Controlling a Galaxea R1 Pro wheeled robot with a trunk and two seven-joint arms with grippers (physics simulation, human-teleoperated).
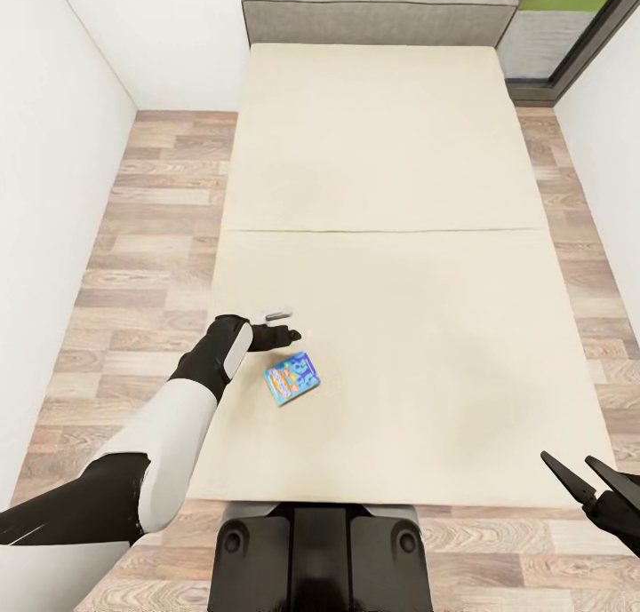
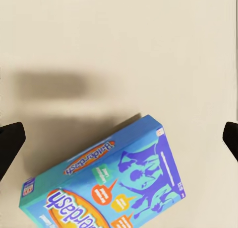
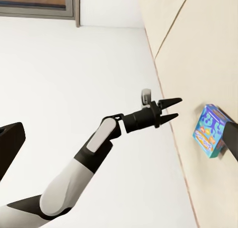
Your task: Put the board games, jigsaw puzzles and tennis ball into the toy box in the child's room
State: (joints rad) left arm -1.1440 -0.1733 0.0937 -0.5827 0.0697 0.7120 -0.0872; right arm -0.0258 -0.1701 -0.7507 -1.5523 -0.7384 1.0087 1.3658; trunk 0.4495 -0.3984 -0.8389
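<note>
On the bed, left claw hovers near board game.

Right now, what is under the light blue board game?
The light blue board game lies flat on the cream bed, near the open left gripper. Whether anything is hidden between box and bed cannot be seen.

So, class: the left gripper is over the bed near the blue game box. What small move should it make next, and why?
Probably ease the left gripper toward the robot and down, until the blue game box sits between its fingers. The gripper looks open and empty, hovering just beyond the box, which lies flat on the bed. In the left wrist view the box sits off-centre.
</note>
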